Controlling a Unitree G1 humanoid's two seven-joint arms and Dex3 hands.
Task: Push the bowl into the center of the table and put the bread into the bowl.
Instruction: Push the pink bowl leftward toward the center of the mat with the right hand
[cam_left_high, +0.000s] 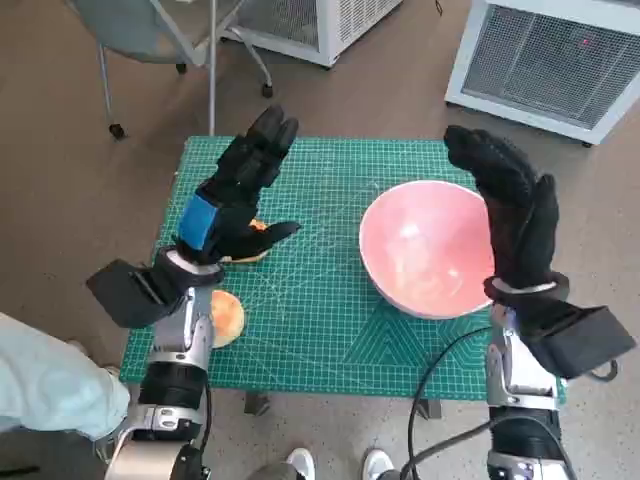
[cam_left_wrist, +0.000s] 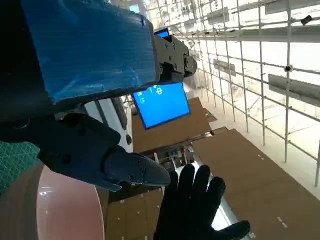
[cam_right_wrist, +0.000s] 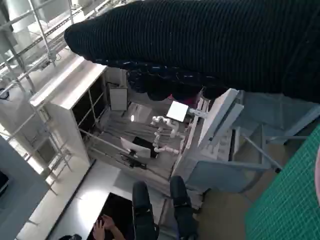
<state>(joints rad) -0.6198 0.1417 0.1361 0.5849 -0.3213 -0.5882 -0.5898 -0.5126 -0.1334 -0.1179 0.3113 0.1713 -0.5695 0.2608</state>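
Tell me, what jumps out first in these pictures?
A big pink bowl sits on the right side of a green mat covering the table. Two black hands hover above it: the left hand, with blue tape, over the bread at the mat's left edge, the gloved right hand beside the bowl's right rim.

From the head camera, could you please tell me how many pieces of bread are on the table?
2. One piece of bread lies near the mat's front left edge; another is mostly hidden under the left hand. More may be hidden.
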